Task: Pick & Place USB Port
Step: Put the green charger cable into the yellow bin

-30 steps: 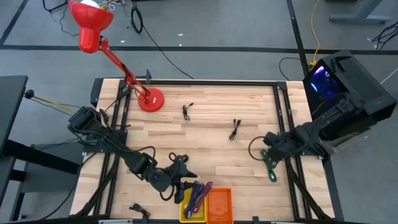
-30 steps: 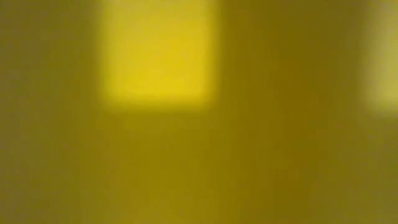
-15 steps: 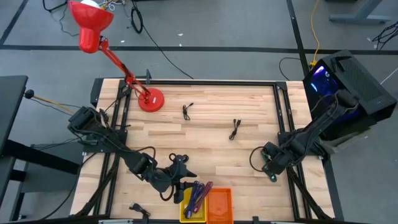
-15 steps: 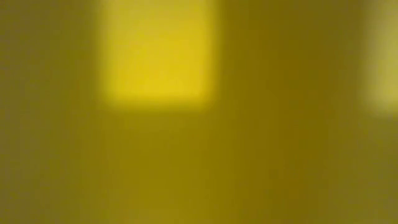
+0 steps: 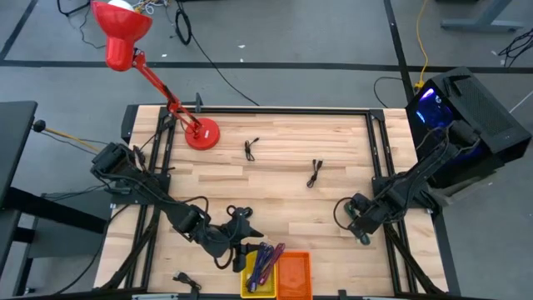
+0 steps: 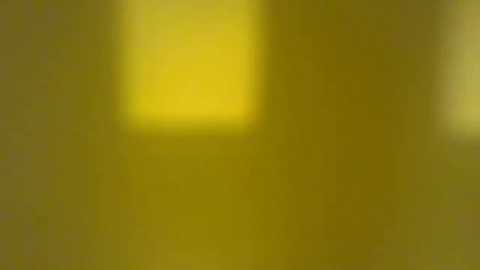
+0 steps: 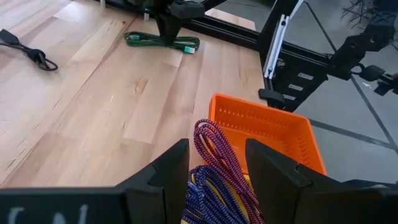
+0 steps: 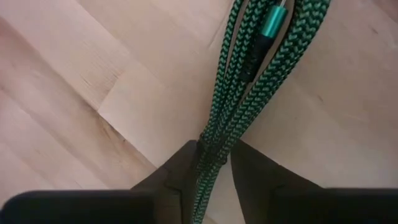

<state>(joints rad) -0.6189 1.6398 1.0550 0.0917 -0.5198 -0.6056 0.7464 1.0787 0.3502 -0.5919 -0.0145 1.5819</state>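
A green braided USB cable (image 8: 249, 68), folded into a bundle, lies on the wooden table at the right. My right gripper (image 5: 360, 227) stands over it, pointing down, still part open around it; the left wrist view shows that cable (image 7: 163, 42) flat on the boards. My left gripper (image 7: 214, 174) hovers open at the near edge over a yellow bin (image 5: 250, 286). In the bin lie purple and blue cables (image 7: 214, 146), one loop showing between the fingers. An orange bin (image 7: 267, 124) stands beside the yellow one. The low view is a yellow blur. My right gripper has the folded green bundle between its two fingers, not yet pinched, about midway along it (image 8: 214, 146). The fingers come from above and lie across the strands. The bundle lies on the table, its connector end (image 8: 271, 23) stretched out beyond the fingers.
Two small black cables (image 5: 250, 150) (image 5: 315, 173) lie in the middle of the table, and another (image 5: 185, 282) at the near left. A red desk lamp (image 5: 200, 133) stands at the far left. A black frame rail (image 5: 379, 167) runs along the table's sides.
My right gripper has gone down and toward the table's near edge onto the green cable, rolling its wrist. The cable has stayed where it lay and is now mostly covered by the gripper in the high view.
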